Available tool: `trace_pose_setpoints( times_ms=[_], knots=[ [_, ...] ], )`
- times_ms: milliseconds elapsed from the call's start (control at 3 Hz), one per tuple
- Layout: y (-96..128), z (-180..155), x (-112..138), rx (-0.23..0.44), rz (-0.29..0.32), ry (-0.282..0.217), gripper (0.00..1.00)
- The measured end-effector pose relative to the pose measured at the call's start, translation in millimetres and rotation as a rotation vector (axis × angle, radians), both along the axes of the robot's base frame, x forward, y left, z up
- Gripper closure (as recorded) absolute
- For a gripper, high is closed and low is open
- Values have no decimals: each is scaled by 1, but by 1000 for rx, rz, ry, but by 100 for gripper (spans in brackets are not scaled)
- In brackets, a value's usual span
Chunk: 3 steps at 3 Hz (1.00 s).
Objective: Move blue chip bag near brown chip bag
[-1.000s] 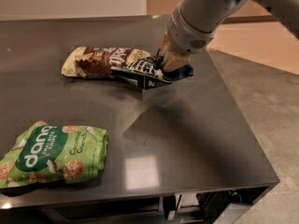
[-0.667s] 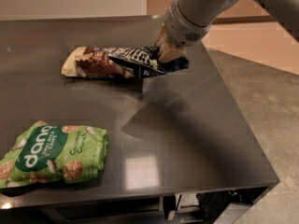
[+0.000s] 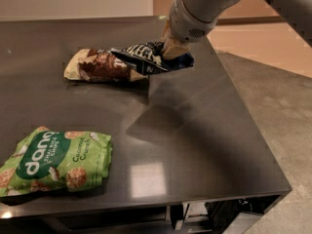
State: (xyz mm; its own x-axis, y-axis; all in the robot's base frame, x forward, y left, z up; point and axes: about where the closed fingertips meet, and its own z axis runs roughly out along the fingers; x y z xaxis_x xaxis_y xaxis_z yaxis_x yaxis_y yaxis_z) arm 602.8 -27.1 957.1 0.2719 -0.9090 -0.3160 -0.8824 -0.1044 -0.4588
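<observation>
The blue chip bag (image 3: pixel 146 58) is dark navy with white lettering. It hangs tilted just above the dark table, its left end over the right end of the brown chip bag (image 3: pixel 100 66). The brown chip bag lies flat, dark brown in the middle with cream ends. My gripper (image 3: pixel 171 48) comes down from the upper right and is opening at the blue chip bag's right part, releasing it. The grey arm hides the upper part of the gripper.
A larger green "dang" bag (image 3: pixel 53 160) lies at the table's front left. The dark table (image 3: pixel 195 145) ends at the right and front edges, with floor beyond on the right (image 3: pixel 278 106).
The gripper has lifted the blue chip bag off the table and carried it a little up and left, so it now hangs over the brown bag's right end.
</observation>
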Motion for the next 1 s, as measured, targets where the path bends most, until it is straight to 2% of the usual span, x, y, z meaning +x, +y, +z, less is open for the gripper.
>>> trace_pose_setpoints(
  times_ms=[333, 667, 1000],
  knots=[
    [1, 0, 0, -1, 3, 1, 12],
    [3, -1, -1, -1, 5, 1, 0],
    [3, -1, -1, -1, 5, 1, 0]
  ],
)
